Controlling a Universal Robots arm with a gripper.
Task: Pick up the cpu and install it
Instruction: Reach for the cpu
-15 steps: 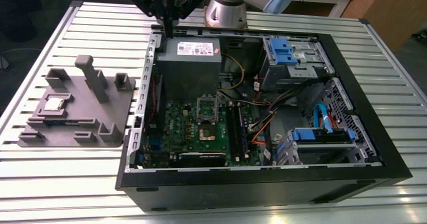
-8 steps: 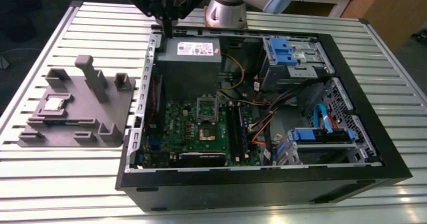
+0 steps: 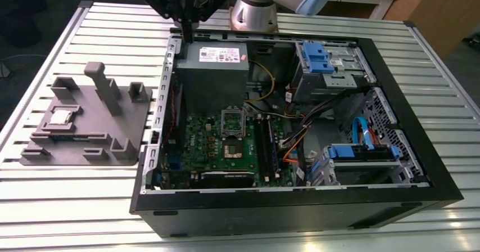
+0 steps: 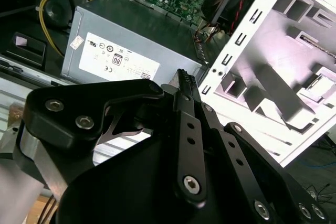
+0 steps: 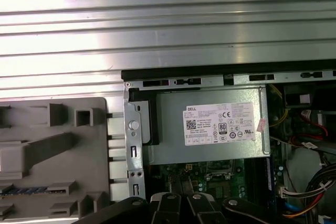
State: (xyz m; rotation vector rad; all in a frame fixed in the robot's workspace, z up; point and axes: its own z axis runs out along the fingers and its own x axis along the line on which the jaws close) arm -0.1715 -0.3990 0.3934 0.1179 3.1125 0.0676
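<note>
The setting is a ribbed metal tabletop [image 3: 67, 207]. It carries an open computer case [image 3: 300, 207] and, to the exterior view's left of the case, a grey fixture plate [image 3: 112, 134].

The cpu [image 3: 60, 117] lies flat in a recess of the fixture plate, shiny top up, on the side of the plate away from the case. Nothing touches it. I judge it not yet installed, as the socket bracket [image 3: 232, 129] on the green board inside the case holds no chip that I can make out.

The pincer [image 3: 186, 34] hangs over the rear corner of the case, just beside the grey power box [image 3: 213, 61]. In the second wrist view the pincer [image 4: 184, 80] has its fingers pressed together, tip to tip, with nothing between them.

From the pincer, the cpu lies toward the exterior view's left and toward the near edge of the tabletop, well apart and outside the case. The plate's tall post [image 3: 105, 91] stands roughly between them. The chip is square and shows no long axis; its edges run parallel to the plate's.
</note>
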